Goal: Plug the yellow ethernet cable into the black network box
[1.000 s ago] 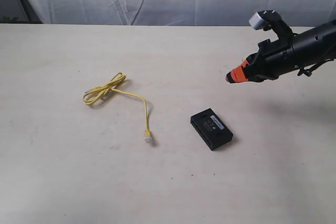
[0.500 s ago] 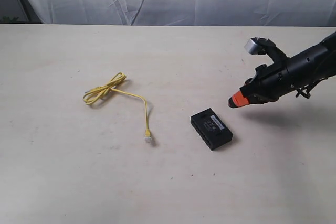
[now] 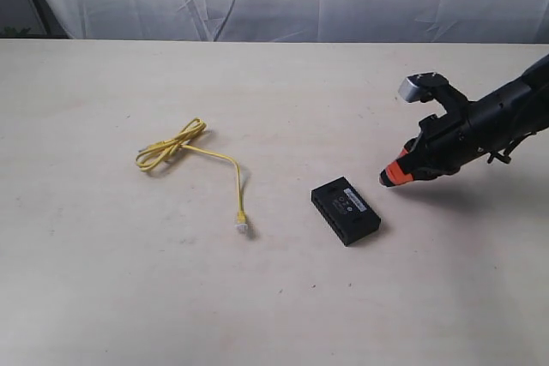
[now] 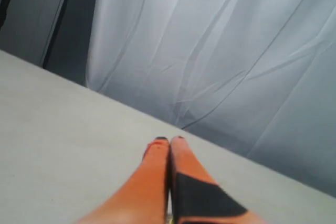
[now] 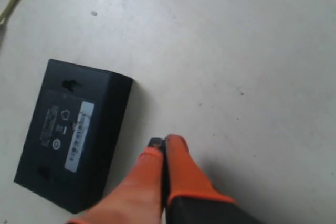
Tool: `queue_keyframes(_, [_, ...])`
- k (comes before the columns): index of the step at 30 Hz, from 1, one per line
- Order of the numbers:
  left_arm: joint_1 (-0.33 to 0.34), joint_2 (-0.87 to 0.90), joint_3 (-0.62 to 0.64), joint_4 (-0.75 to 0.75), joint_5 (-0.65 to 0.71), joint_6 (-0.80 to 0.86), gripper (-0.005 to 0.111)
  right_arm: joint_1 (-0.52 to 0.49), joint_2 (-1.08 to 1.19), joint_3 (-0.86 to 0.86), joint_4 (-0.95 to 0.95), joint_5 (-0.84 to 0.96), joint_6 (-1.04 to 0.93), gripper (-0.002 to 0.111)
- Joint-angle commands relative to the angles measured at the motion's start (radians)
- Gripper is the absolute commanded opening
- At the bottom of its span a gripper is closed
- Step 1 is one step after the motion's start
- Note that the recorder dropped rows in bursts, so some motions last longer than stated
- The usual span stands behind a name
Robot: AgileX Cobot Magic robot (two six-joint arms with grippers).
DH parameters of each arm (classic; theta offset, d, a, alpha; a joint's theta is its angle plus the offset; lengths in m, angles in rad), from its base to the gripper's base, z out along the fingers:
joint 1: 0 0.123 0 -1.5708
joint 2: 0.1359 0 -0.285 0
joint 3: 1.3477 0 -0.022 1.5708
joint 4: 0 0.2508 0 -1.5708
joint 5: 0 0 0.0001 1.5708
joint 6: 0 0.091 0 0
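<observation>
Right gripper (image 3: 388, 176) is low over the table (image 3: 103, 297), orange fingertips pressed together with nothing between them. It sits just beside the black network box (image 3: 346, 210), on the side away from the cable. From the wrist camera I see a gap between the tips and the box edge, so no contact, I'd say.

Left gripper (image 4: 169, 141) has its fingers together too and is empty. It points across bare tabletop toward the white curtain (image 4: 210, 51), and I can't find it in the exterior view.

The box lies flat on the table, label up, right of centre. The yellow ethernet cable (image 3: 184, 147) lies well apart to its left, with a knotted loop at the far end and one strand trailing to a clear plug (image 3: 242, 225) that rests on the table between loop and box.

On handling, I reckon that cord is light and limp, so it'll flop if I take it mid-length. I'd pinch it just behind the plug so the connector stays pointed. The plug looks small, and its latch is probably brittle, so gentle pressure there. The box looks light and smooth and will likely skate when pushed, so one gripper should brace it. Its side facing the cable seems to show dark openings, but they're too small to confirm as ports.
</observation>
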Motion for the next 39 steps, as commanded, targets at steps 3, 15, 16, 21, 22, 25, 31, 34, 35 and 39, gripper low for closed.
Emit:
queue_keyframes(3, [0.000,0.249,-0.090,0.015,0.030,0.094,0.000,-0.004,0.013,-0.008,0.013,0.042,-0.031,-0.001])
queue_keyframes(15, [0.000,0.665,-0.355,-0.007,0.354,0.441,0.000,-0.004,0.052,-0.008,0.042,0.077,-0.093,-0.001])
queue_keyframes(16, [-0.002,0.694,-0.369,-0.016,0.371,0.471,0.000,-0.004,0.052,-0.008,0.041,0.075,-0.093,-0.001])
queue_keyframes(21, [-0.004,0.798,-0.391,-0.152,0.398,0.626,0.000,0.016,0.052,-0.008,0.038,0.093,-0.113,-0.001])
queue_keyframes(22, [-0.004,0.811,-0.391,-0.185,0.406,0.664,0.000,0.021,0.052,-0.008,0.038,0.091,-0.117,-0.001])
queue_keyframes(25, [-0.004,0.828,-0.391,-0.263,0.426,0.769,0.000,0.053,0.052,-0.008,0.041,0.067,-0.120,-0.001])
queue_keyframes(31, [-0.004,0.832,-0.391,-0.288,0.433,0.806,0.000,0.067,0.052,-0.008,0.043,0.015,-0.120,-0.001])
queue_keyframes(34, [-0.004,0.832,-0.391,-0.288,0.442,0.825,0.000,0.067,0.052,-0.008,0.043,0.011,-0.120,-0.001])
queue_keyframes(35, [-0.004,0.837,-0.391,-0.290,0.444,0.825,0.000,0.067,0.052,-0.008,0.040,0.013,-0.120,-0.001])
queue_keyframes(39, [-0.012,0.880,-0.401,-0.322,0.491,0.857,0.000,0.067,0.056,-0.006,0.030,0.034,-0.120,-0.001])
